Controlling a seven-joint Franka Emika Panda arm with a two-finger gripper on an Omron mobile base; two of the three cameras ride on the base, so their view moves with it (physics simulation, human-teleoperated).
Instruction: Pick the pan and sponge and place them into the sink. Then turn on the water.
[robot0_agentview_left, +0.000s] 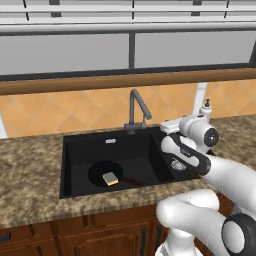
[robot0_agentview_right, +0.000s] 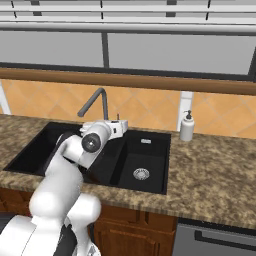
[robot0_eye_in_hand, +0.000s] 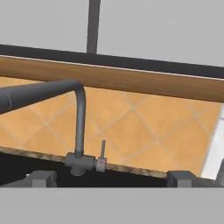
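Speckled brown stone bench (robot0_agentview_left: 30, 170) under orange tiled wall (robot0_agentview_left: 60, 107) carries the black sink (robot0_agentview_left: 80, 150), jaws standing wide and empty before the faucet (robot0_eye_in_hand: 78, 131).

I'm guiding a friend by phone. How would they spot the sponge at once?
Find the matte black double-basin sink set in the speckled brown stone counter. In its large basin lies a round black frying pan. The small yellow rectangular sponge sits in that pan, the only bright thing in the dark basin.

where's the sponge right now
In the left base view the sponge lies in the pan, on the floor of the sink's large left basin.
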